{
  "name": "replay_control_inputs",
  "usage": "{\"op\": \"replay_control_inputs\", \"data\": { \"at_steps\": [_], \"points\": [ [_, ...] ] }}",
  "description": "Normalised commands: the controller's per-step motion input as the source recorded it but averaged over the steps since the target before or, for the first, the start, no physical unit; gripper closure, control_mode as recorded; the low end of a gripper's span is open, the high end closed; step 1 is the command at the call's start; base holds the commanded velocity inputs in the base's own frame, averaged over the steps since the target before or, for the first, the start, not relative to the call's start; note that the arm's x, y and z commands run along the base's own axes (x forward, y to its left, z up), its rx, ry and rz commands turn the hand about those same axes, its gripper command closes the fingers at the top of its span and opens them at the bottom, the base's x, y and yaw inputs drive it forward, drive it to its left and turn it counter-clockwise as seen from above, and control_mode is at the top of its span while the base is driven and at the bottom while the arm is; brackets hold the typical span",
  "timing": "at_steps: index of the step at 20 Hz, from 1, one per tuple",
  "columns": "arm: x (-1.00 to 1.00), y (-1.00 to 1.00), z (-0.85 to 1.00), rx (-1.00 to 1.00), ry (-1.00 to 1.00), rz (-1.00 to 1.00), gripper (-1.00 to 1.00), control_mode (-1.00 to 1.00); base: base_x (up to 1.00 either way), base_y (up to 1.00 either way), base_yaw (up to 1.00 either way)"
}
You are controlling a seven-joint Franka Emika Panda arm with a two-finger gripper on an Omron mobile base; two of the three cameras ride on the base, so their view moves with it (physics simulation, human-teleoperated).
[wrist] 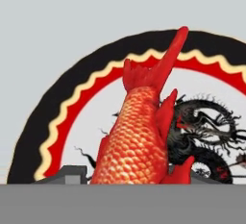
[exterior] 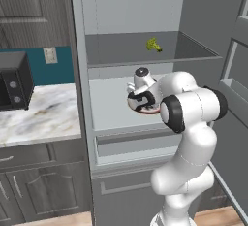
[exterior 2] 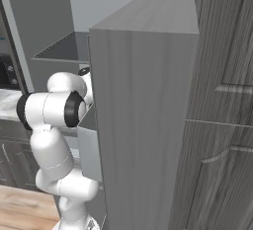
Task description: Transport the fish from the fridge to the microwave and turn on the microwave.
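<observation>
The fish (wrist: 139, 136) is red-orange and scaly. It lies on a round dark plate (wrist: 72, 88) with an orange-red wavy rim and a dragon drawing, its tail pointing away from the hand. My gripper (wrist: 139, 177) is low over it, and the dark fingertips (wrist: 72, 174) press against its two flanks. In the left base view the gripper (exterior: 141, 103) reaches into the open fridge (exterior: 82, 74) and hangs over the plate (exterior: 154, 110) on the middle shelf. The microwave is in view.
A small yellow-green vegetable (exterior: 154, 44) lies on the upper shelf. The open fridge door (exterior 2: 143, 125) stands close on the arm's right. A black box with two round knobs (exterior: 14, 82) sits on the marble counter (exterior: 43, 118) to the left. A drawer (exterior: 131, 145) sits under the shelf.
</observation>
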Motion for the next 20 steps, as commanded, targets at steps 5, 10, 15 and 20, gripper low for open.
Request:
{"op": "replay_control_inputs", "data": {
  "at_steps": [5,10,15,20],
  "points": [
    [0.00,0.00,0.00,0.00,0.00,0.00,1.00,-1.00,0.00,0.00,0.00],
    [-0.15,0.00,0.00,0.02,-0.05,0.00,1.00,-1.00,0.00,0.00,0.00],
    [-0.13,-0.02,0.00,0.00,0.00,0.00,1.00,-1.00,0.00,0.00,0.00],
    [-0.28,0.00,0.15,0.00,-0.02,0.01,1.00,-1.00,0.00,0.00,0.00]
  ]
}}
